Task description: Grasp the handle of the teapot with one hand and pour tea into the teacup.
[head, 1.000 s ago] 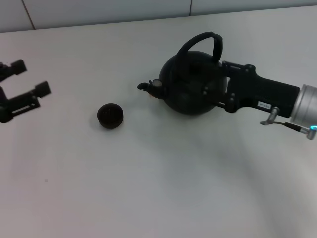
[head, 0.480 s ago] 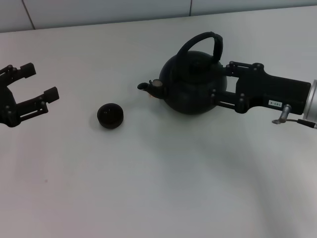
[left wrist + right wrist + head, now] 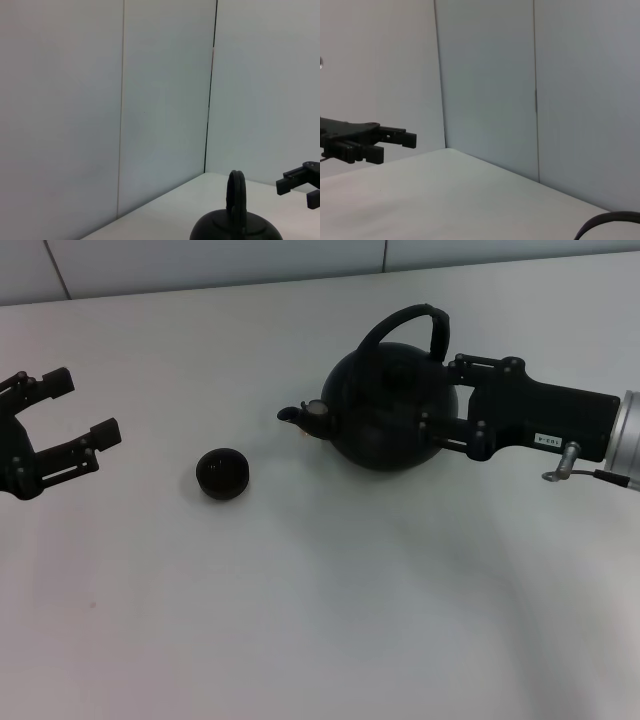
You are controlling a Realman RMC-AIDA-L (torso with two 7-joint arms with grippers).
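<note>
Since half a second ago the right claw [image 3: 440, 398] has barely moved beside the large round matte black teapot [image 3: 385, 405], its body sitting a little higher in the head view; the left claw [image 3: 75, 410] has not shifted. The right claw's two fingers stand apart, one just beside the base of the tall black arched handle [image 3: 410, 328], the other in the air, clear of the pot's flank; nothing lies between them. The handle itself is not gripped. The teapot stands upright on the pale grey worktop [image 3: 320, 600], its short curved spout [image 3: 292, 414] pointing toward the small round dark handleless teacup [image 3: 222, 473]. The cup sits on the worktop near the spout but apart from it, between the pot and the left claw. The left claw hovers at the worktop's left edge, fingers spread wide, holding nothing, well apart from the cup.
</note>
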